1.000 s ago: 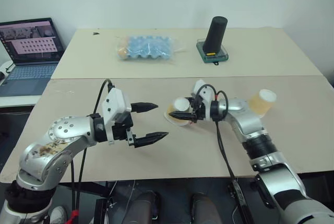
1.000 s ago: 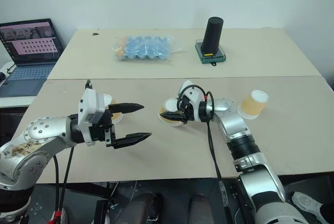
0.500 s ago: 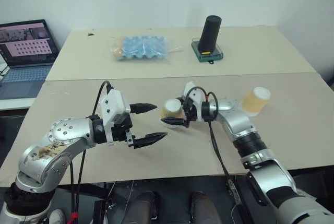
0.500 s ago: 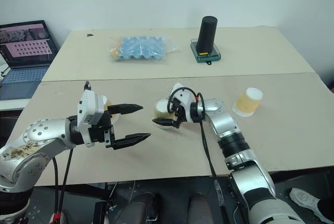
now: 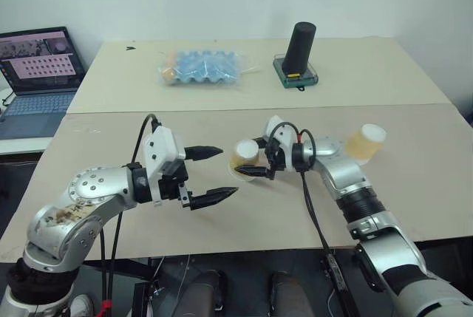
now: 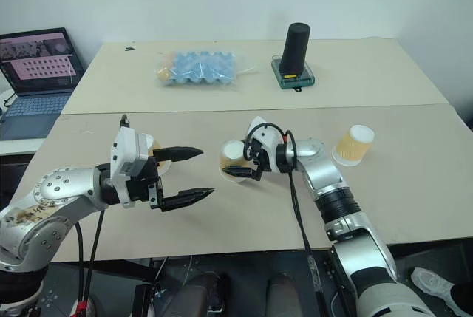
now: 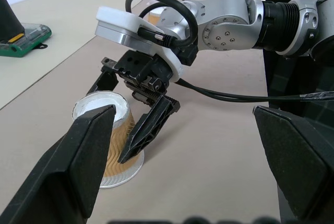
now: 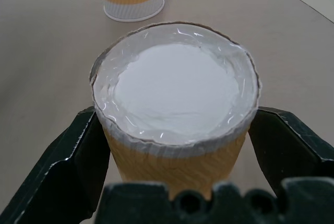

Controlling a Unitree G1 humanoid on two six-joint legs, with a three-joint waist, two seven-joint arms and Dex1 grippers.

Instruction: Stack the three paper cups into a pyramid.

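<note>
One paper cup point(image 5: 244, 156) stands upside down on the table, white base up, between the fingers of my right gripper point(image 5: 250, 163). Those fingers are open, one on each side of the cup point(image 8: 175, 130). A second cup point(image 5: 367, 142) stands upside down to the right, behind my right forearm. The third cup point(image 6: 156, 153) is partly hidden behind my left gripper point(image 5: 228, 171), which hovers open and empty to the left of the middle cup. The three cups stand apart, none on top of another.
On the far table are a blue egg carton in plastic point(image 5: 203, 67) and a tall black cylinder point(image 5: 301, 47) on a green base point(image 5: 299, 75). A laptop point(image 5: 41, 73) sits at the far left. A seam point(image 5: 222, 110) runs between the two tables.
My right gripper has opened around the middle cup, which was tilted in its grip and now stands upside down on the table. The left arm has stayed still.
</note>
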